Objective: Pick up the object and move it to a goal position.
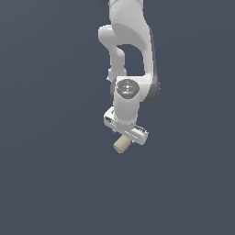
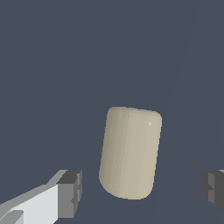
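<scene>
The object, a small beige short cylinder [image 1: 121, 145], lies on its side on the dark grey floor, just under the white hand of the arm. In the wrist view the cylinder [image 2: 130, 153] lies between the two dark fingertips [image 2: 72, 192], with a clear gap on each side. My gripper [image 1: 124, 137] is open and hovers right over the cylinder; in the wrist view the gripper [image 2: 142, 189] straddles the near end of it without touching. The fingers are mostly hidden behind the hand in the exterior view. No goal marker shows.
The white arm [image 1: 131, 55] rises behind the gripper toward the top of the exterior view. A plain dark grey floor [image 1: 46, 183] lies all around.
</scene>
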